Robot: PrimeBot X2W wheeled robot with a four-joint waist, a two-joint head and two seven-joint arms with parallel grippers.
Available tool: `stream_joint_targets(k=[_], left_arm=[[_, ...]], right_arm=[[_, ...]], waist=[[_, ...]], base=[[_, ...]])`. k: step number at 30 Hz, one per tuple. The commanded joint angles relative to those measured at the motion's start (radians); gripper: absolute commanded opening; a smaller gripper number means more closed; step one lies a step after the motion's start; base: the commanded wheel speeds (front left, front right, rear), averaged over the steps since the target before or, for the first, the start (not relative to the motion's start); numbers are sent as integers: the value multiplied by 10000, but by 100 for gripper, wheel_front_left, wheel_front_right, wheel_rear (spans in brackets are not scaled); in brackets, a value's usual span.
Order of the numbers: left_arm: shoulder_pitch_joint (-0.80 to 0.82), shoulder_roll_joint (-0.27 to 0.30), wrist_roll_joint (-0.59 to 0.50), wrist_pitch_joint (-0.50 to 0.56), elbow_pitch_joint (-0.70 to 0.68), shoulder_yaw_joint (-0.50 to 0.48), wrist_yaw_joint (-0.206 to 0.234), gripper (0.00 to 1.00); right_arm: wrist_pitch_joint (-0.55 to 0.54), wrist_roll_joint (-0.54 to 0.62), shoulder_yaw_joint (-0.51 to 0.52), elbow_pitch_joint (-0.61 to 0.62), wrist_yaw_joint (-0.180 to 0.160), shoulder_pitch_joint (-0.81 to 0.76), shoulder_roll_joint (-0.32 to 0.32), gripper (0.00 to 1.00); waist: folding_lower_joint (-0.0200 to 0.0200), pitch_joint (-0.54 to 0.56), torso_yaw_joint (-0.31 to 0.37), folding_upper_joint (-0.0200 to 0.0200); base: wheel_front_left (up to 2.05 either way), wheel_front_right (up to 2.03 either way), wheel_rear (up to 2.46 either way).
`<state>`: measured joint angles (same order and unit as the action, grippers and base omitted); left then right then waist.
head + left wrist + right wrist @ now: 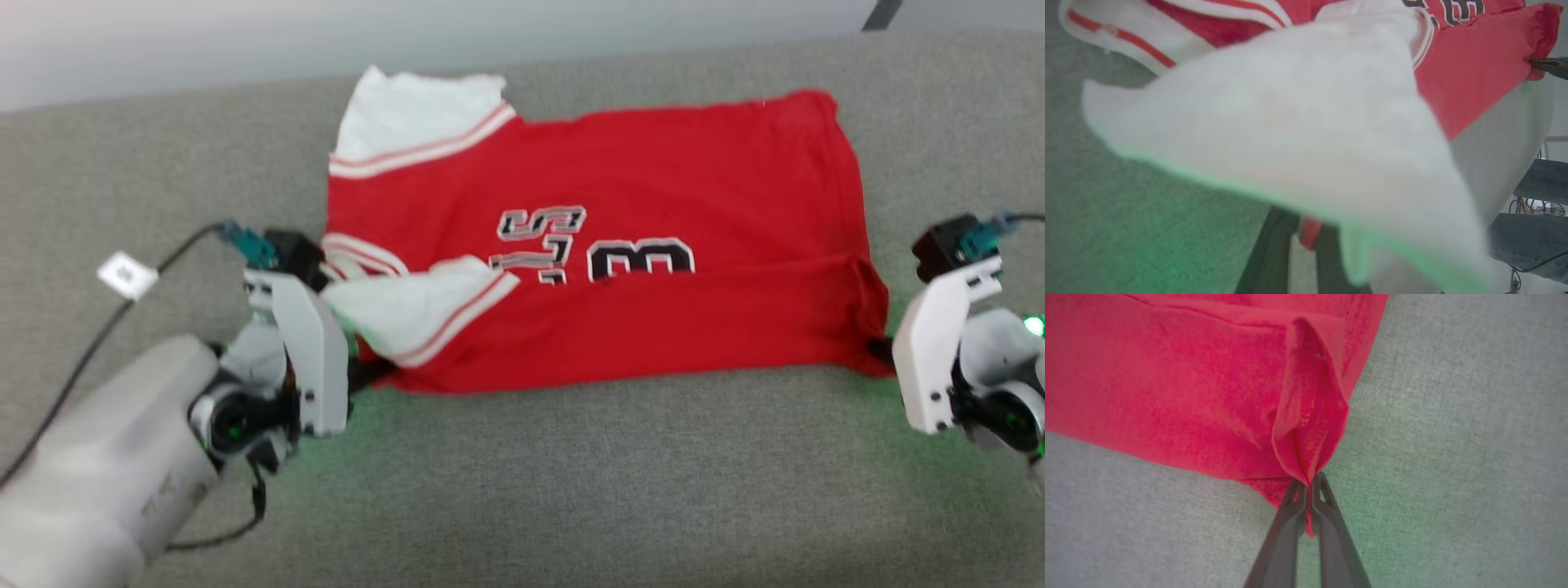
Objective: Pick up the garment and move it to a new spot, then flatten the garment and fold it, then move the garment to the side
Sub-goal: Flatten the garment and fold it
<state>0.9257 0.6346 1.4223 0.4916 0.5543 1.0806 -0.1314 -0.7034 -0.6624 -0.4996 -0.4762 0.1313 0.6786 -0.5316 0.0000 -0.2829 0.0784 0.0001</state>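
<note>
Garment point(653, 327) lay spread on the grey cloth-covered worktop point(571, 490), long side running left to right in the head view. Red outer face was up, with black-and-white lettering point(596, 249) near the middle.

White lining point(412, 114) was exposed at the far-left corner, edged by paired stripes. A second flap of lining was turned over onto the red at the near-left corner, just beside the left wrist.

Left gripper point(367, 374) sat at the near-left corner of the garment. In the head view its tips were hidden under the turned flap. In the left wrist view the left gripper point(1306, 234) had its two dark fingers point(1267, 261) close together, with a strip of red cloth pinched between them. The blurred white flap draped over them and blocked most of that view.

Right gripper point(878, 349) sat at the near-right corner. In the right wrist view the right gripper point(1308, 490) had its fingers point(1280, 547) together, clamped on the red corner. The cloth puckered into a narrow fold rising from the tips, and the rest of the panel lay flat on the worktop to the left of that view.

The left wrist view also showed the opposite red corner, with a dark finger tip touching it at the right edge of that view.

A dark cable point(90, 351) with a white tag point(126, 273) ran over the worktop, left of the left arm.
</note>
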Motion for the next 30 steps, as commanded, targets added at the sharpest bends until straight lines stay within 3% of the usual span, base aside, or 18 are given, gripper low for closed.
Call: stream_joint_targets(k=[1, 11, 18, 20, 21, 22, 23, 24, 30], left_arm=[[-386, 142, 44, -61, -146, 101, 26, 0], [-1802, 1203, 34, -880, -2140, 282, 93, 0], [-2511, 1723, 8, -1093, -3527, 401, 685, 0], [-2649, 1844, 48, -1165, -3714, 389, 828, 5], [-2718, 1883, 75, -1226, -3783, 372, 891, 23], [-2788, 1917, 62, -1311, -3851, 353, 967, 45], [-2847, 1944, 38, -1436, -3928, 314, 1049, 96], [-2930, 1949, 68, -1566, -3994, 268, 1116, 100], [-3626, 2472, 219, -2829, -4714, -193, 1514, 100]], right_arm=[[48, -134, -82, -27, -11, -280, -193, 0], [-223, -1198, -269, 1238, -13, -1793, -1436, 0], [-186, -1364, 265, 2167, -11, -2965, -1862, 0], [-73, -1275, 501, 2335, -11, -3144, -1778, 2], [23, -1200, 642, 2406, -11, -3234, -1723, 23], [199, -1089, 826, 2435, -11, -3322, -1669, 52], [392, -980, 1099, 2425, -12, -3452, -1599, 99], [557, -853, 1276, 2494, -12, -3604, -1514, 100], [1836, 103, 2745, 3411, -12, -4616, -1062, 100]], waist=[[0, 435, -150, -1], [0, 1108, -485, -1], [0, 1172, -600, -1], [0, 1209, -560, -1], [0, 1237, -544, -1], [0, 1281, -539, -1], [0, 1318, -545, -1], [0, 1359, -562, -1], [0, 1411, -519, -1]], base=[[0, 0, 0], [0, 0, 0], [0, 0, 0], [0, 0, 0], [0, 0, 0], [0, 0, 0], [0, 0, 0], [0, 0, 0], [0, 0, 0]])
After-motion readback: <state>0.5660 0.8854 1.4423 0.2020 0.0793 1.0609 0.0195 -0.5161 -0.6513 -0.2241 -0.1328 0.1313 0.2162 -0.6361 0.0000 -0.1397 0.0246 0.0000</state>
